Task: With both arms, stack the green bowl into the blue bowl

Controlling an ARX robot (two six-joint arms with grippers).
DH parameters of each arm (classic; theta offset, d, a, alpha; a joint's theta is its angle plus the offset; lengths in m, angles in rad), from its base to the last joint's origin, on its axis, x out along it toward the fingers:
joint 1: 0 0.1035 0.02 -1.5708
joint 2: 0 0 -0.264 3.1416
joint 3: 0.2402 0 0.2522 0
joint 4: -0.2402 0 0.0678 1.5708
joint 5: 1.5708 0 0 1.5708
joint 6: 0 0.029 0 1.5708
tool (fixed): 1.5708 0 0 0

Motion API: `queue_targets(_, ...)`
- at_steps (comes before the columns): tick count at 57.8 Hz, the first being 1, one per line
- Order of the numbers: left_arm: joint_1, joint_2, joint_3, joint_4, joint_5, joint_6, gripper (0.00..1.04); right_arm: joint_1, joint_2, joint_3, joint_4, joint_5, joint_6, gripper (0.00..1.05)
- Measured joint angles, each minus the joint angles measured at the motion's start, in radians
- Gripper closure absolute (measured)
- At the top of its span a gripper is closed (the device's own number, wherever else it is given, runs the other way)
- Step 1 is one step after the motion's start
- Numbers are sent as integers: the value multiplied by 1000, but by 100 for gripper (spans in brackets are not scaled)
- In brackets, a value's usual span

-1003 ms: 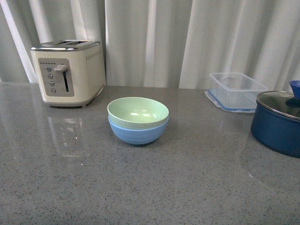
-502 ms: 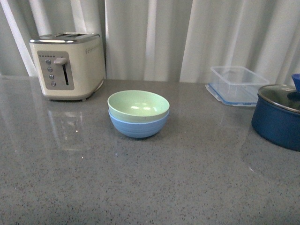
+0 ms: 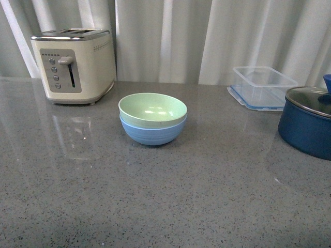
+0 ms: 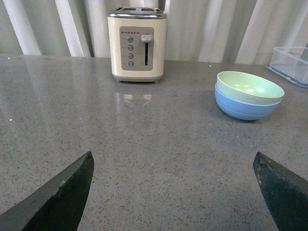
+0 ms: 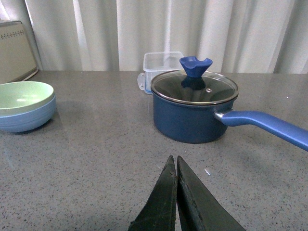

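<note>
Here my left gripper stood wide open, its two black fingers far apart at the edges of the left wrist view, nothing between them, hovering above bare counter. My right gripper was closed, the flat fingers pressed together into one dark wedge, holding nothing, low over the counter.

The counter was grey speckled stone, glossy enough to carry a pale reflection of the toaster. White pleated curtains hung along its whole back edge.

Near the middle sat the green bowl, nested inside the blue bowl. Green was pale mint and matte, its rim standing a little above the blue rim, slightly tilted, with small light glints on the inside. Blue was light sky-blue, matte, with horizontal ridges round its lower outside. Both were well apart from my fingers.

A cream toaster with a steel top stood back left, lever and round buttons facing front. A clear plastic container rested on its blue-edged lid back right. Nearest the right gripper, a navy pot carried a glass lid with a blue knob, its handle pointing away from the bowls.
</note>
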Motion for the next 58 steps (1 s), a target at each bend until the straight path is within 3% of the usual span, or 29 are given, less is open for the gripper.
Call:
queue_targets(5, 0, 0, 0, 0, 0, 0, 7, 0, -97, 0, -95, -2, 0, 104)
queue_targets(41, 0, 0, 0, 0, 0, 0, 7, 0, -113, 0, -101, -2, -1, 103)
queue_targets(58, 0, 0, 0, 0, 0, 0, 7, 0, -113, 0, -101, -2, -1, 53)
